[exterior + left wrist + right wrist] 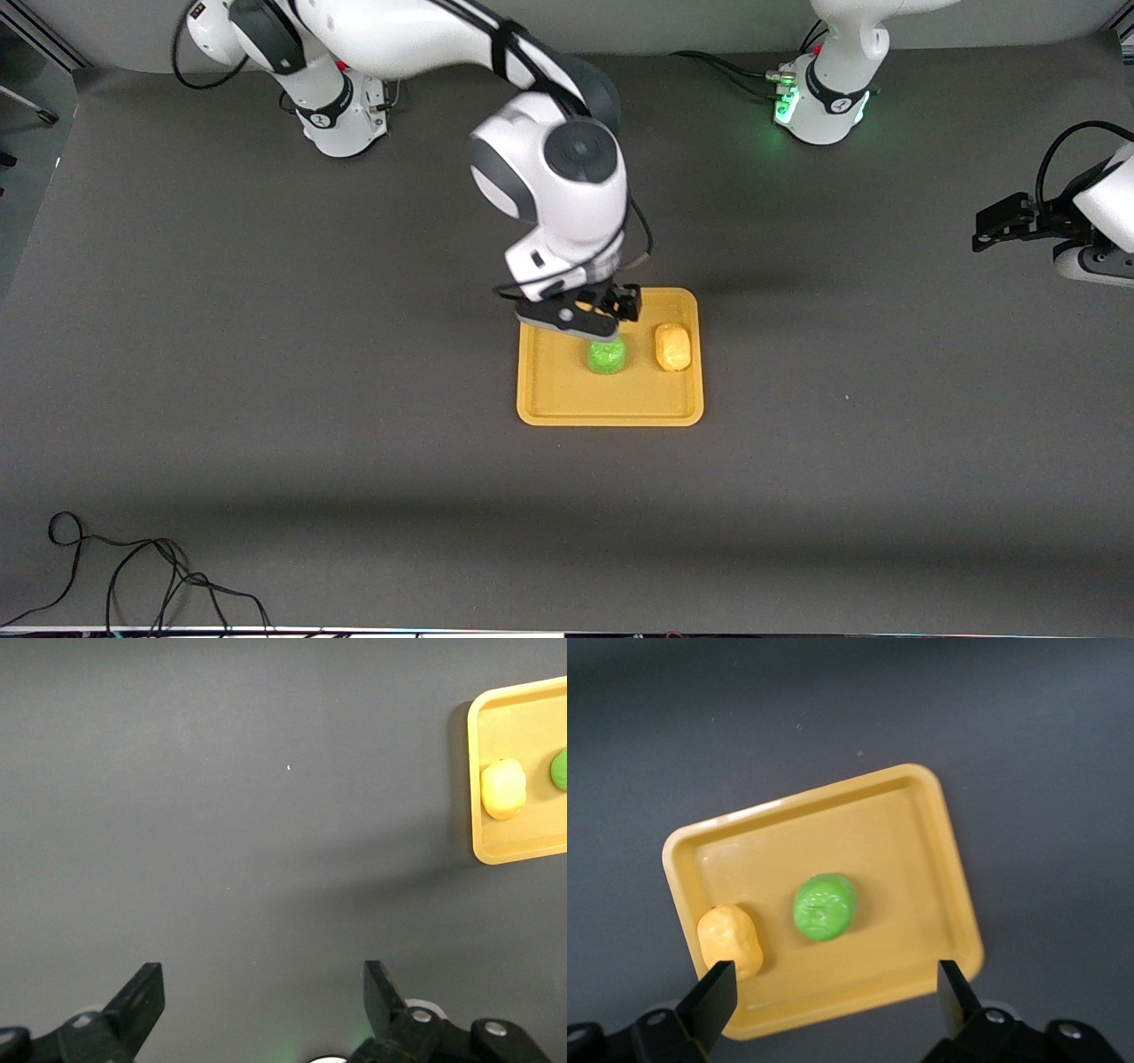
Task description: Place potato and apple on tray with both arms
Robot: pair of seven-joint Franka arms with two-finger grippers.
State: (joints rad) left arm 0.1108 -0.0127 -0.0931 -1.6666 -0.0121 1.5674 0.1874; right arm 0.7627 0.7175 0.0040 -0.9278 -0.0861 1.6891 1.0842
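The yellow-orange tray (pixel 611 409) lies mid-table. The green apple (pixel 607 357) and the yellow-orange potato (pixel 672 346) both rest on it, side by side and apart, the potato toward the left arm's end. My right gripper (pixel 595 328) hangs open and empty high above the tray. In the right wrist view its open gripper (pixel 833 983) frames the tray (pixel 895 842), apple (pixel 825 906) and potato (pixel 730 940). My left gripper (pixel 997 226) waits open and empty over bare table at its end. Its wrist view (pixel 262 979) shows the tray (pixel 514 850), potato (pixel 502 788) and apple (pixel 560 769) at the edge.
Dark grey mat covers the table. Black cables (pixel 133 576) lie at the corner nearest the front camera, at the right arm's end. The right arm's base (pixel 341 106) and the left arm's green-lit base (pixel 824 97) stand along the table's back edge.
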